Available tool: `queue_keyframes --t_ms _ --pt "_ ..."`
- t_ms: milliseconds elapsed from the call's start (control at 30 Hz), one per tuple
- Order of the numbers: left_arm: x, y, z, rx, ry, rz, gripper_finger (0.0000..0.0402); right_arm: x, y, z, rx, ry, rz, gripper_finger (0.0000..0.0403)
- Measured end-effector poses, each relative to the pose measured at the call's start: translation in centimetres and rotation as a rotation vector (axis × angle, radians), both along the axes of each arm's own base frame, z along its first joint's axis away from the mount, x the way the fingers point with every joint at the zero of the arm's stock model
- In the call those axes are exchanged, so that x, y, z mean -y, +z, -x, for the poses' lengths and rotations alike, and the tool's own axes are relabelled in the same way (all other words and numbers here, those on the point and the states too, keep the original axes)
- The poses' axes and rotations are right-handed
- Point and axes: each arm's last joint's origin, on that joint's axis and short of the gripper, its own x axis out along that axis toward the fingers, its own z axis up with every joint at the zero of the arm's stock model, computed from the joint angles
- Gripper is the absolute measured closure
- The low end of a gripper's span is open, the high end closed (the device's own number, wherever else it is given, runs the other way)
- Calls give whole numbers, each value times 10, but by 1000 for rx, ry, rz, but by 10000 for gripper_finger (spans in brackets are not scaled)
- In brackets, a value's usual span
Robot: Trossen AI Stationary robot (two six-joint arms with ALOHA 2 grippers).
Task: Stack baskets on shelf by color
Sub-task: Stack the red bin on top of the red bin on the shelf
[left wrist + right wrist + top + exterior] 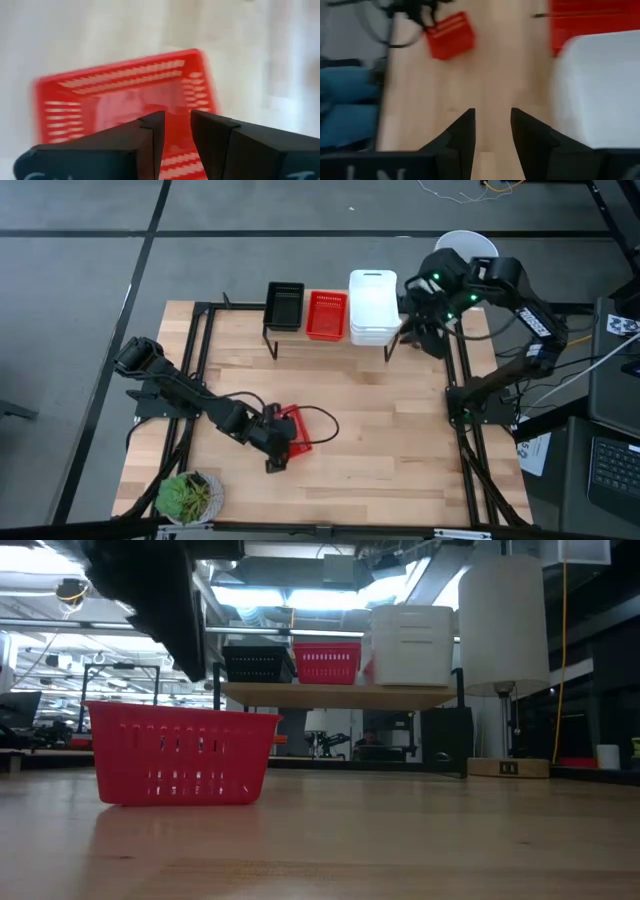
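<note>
The left claw (283, 442) hangs over a lone red basket (293, 430) on the light-wood table (380, 440), its fingers (150, 135) parted by a narrow gap with both over the basket's inside. The wrist view shows that the fingers pinch no wall. In the low view the basket sits flat on the table, directly under the dark arm.

Far beyond that claw, at the table's back edge, stands the shelf (340, 692). It carries a black basket (284, 306), a red basket on the shelf (326, 315) beside it, and a stack of white baskets (372, 307) at the end.

The right claw (418, 320) hovers just beside the white stack, its fingers (462, 132) spread and gripping nothing, with bare table showing between them. A potted plant (187, 496) sits near the table's front corner, to the left arm's side.
</note>
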Motion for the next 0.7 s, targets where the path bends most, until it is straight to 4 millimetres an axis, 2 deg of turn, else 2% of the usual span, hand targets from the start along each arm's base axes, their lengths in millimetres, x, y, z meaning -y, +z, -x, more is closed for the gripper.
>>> queue_keyframes --t_ms 200,300,500,700 --pt "14 1 4 2 -23 103 316 -25 2 -4 4 91 -36 280" --pt "20 -7 1 -4 -5 127 316 -34 2 -6 -6 118 -4 280" --pt "28 -20 -4 -1 7 110 316 -40 1 -8 -30 98 85 280" --pt "28 -24 -5 -20 32 126 316 -40 1 -8 -35 76 77 280"
